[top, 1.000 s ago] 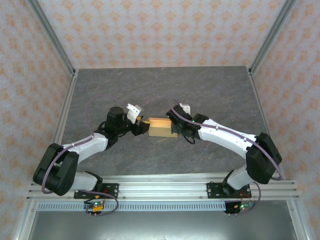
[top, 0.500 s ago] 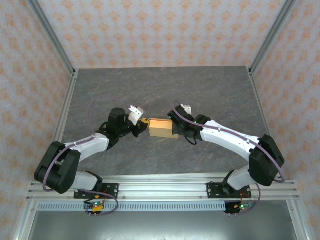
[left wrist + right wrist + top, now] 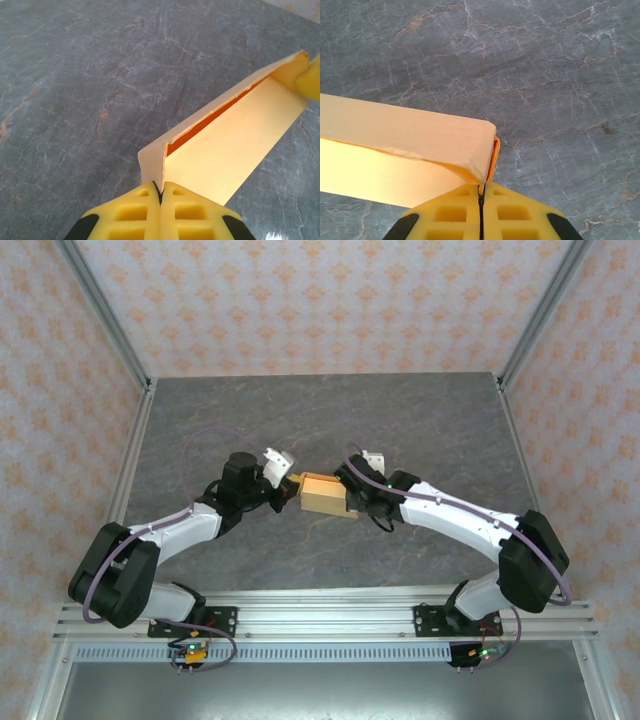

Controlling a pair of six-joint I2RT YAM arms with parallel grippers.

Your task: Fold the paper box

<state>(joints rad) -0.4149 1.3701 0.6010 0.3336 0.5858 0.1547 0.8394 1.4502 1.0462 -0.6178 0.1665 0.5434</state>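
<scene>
Paper box (image 3: 322,496) is being pinched at opposite ends above the middle of the grey table (image 3: 420,420), the left gripper (image 3: 161,192) and right gripper (image 3: 481,194) each clamped on an edge, apparently so its gaping seam is being steadied for closing.

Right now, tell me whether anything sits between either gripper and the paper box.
Nothing visible does. The left gripper is shut on one end of the paper box, and the right gripper is shut on the opposite end, each pinching the cardboard directly.
</scene>
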